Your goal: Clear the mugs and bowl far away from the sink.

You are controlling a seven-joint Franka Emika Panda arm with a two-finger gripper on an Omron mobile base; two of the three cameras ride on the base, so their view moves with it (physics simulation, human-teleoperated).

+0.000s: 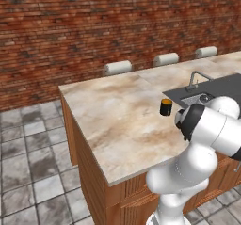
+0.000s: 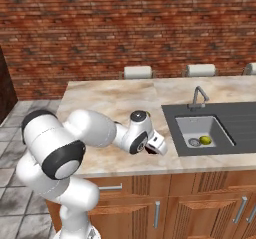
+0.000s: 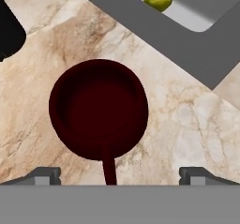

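Note:
The dark red mug [image 3: 98,108] stands on the marble counter right below my hand, seen from above, its handle [image 3: 108,169] pointing down between my fingertips. My gripper [image 3: 119,175] is open and hovers over it, one tip on each side, well apart from the handle. In the right base view the gripper [image 2: 156,147] hangs low over the counter's front edge, just left of the sink [image 2: 172,118]. The black mug [image 1: 165,107] with its orange inside stands upright on the counter beside the sink's left rim [image 1: 176,96]; in the hand view this black mug [image 3: 9,31] is at the upper left. The bowl is out of view.
A small yellow-green round thing [image 2: 204,140] lies in the sink basin. The thin tap [image 2: 198,95] rises behind the basin. Wide bare marble [image 1: 108,111] stretches left of the mugs. Stool backs [image 1: 117,68] line the counter's far side, before a brick wall.

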